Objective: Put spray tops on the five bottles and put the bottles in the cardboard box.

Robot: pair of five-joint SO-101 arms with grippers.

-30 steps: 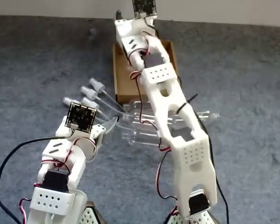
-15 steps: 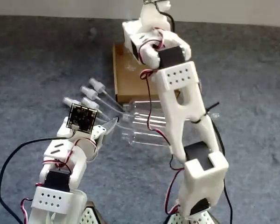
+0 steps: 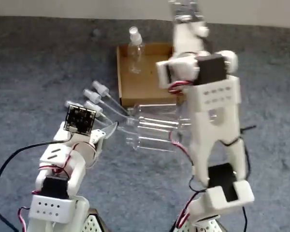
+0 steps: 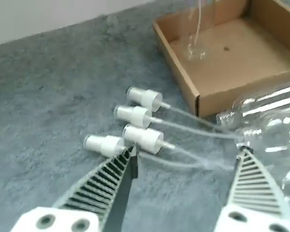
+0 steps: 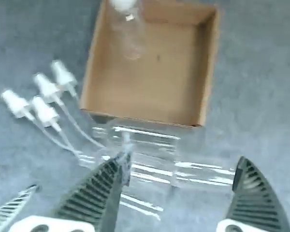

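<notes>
In the box [image 3: 140, 87], at its far corner on the side nearest the loose tops, one capped bottle [image 3: 134, 48] stands upright. The tops [image 4: 134, 115], four of them, lie close together on the desk [image 3: 38, 58] just beside the box's wall, with their tubes [image 4: 183, 113] trailing toward the bare bottles [image 3: 154, 121]. These lie on their sides against the box's near wall, overlapping so that I cannot count them surely.

The left end effector [image 4: 187, 152] sits low with its fingers spread wide. One tip is close by the top farthest from the box and the other is by a bottle mouth. It holds nothing. The right end effector [image 5: 182, 162] hangs high over the lying bottles, also spread and empty.

Judging from this, the main risk is the tubes. They are thin, limp and cross one another, so lifting one top may drag its neighbours or hook a bottle neck. A bent tube would likely miss the narrow mouth.

The bottles are clear, smooth, round plastic. A pinch off the middle could squirt one out sideways, and a nudge could set the row rolling away from the box.

The box is shallow, light, matt cardboard with low walls. A bottle lowered carelessly might shove it across the grey, nubbly desk cover or topple the one already standing inside. The tops are white, ribbed and stubby, which should give the ridged fingers fair purchase.
</notes>
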